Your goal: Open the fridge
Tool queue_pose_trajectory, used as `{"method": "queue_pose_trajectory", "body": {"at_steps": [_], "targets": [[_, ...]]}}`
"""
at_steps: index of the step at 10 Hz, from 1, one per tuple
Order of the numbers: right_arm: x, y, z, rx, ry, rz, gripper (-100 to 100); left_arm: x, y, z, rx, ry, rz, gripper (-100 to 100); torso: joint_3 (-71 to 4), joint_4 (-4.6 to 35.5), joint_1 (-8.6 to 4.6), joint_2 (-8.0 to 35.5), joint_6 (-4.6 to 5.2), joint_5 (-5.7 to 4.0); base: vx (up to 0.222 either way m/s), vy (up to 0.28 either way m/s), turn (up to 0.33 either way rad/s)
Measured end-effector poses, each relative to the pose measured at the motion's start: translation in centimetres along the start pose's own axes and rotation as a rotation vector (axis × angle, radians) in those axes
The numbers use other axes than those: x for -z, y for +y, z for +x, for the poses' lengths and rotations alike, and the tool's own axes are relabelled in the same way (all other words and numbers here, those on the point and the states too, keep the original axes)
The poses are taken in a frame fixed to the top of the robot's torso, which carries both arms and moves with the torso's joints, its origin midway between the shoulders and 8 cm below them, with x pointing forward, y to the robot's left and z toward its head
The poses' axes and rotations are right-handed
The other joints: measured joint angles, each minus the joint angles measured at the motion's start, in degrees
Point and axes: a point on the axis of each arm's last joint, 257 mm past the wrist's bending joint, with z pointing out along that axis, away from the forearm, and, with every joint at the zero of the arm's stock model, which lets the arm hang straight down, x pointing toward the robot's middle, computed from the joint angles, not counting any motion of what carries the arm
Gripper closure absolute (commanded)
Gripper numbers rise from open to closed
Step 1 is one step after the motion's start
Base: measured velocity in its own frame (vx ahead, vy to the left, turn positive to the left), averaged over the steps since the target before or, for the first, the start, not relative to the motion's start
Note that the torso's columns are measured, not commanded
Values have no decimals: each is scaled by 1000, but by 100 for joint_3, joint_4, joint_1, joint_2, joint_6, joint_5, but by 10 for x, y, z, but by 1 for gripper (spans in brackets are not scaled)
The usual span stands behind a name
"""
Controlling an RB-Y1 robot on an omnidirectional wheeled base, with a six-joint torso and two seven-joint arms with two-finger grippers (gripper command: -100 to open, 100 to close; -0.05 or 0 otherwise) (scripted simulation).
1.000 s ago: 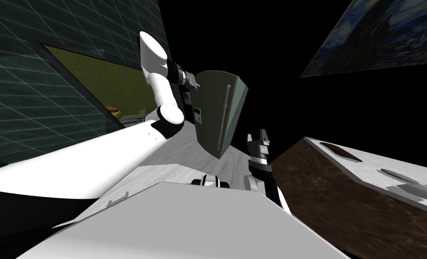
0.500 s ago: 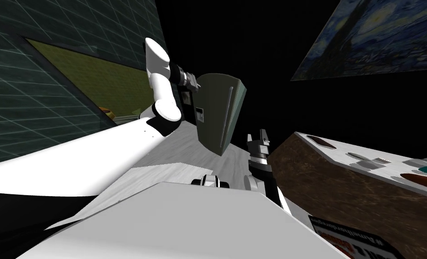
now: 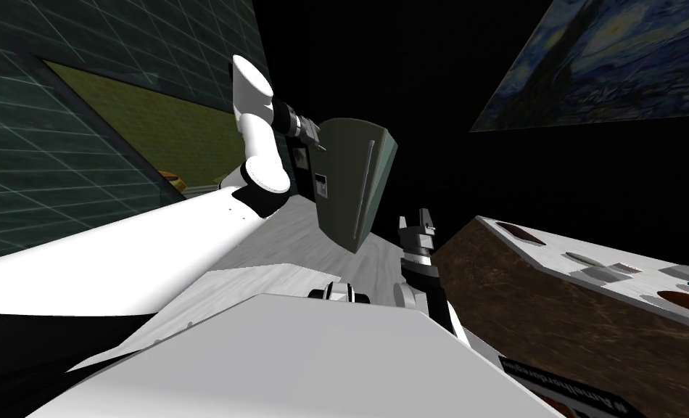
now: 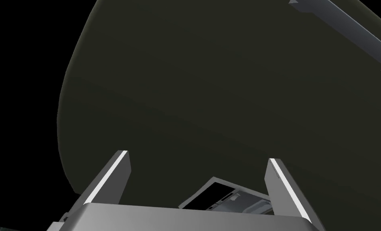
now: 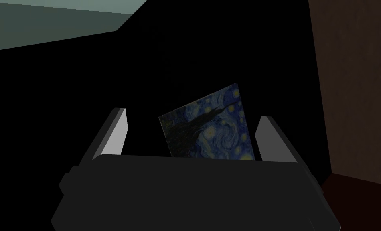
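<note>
Fridge (image 4: 225, 100) close ahead of left claw (image 4: 197, 156), fingers apart

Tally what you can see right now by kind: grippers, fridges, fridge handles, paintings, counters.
2 grippers: left gripper and right gripper, both open
1 fridge, dark grey-green
1 fridge handle, long and thin
1 painting, blue and swirly
1 counter, brown-sided with a white top
Total: 6
</note>
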Motion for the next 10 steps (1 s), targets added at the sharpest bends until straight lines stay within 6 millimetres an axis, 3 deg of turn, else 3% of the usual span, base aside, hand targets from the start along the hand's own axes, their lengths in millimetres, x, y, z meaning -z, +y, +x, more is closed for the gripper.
{"method": "queue_pose_trajectory", "body": {"at_steps": [10], "targets": [[0, 0, 0, 0, 0, 0, 0, 26, -24, -18, 58, -142, -8, -100, 6, 3, 54, 7, -4, 17, 107, -219, 20]]}}
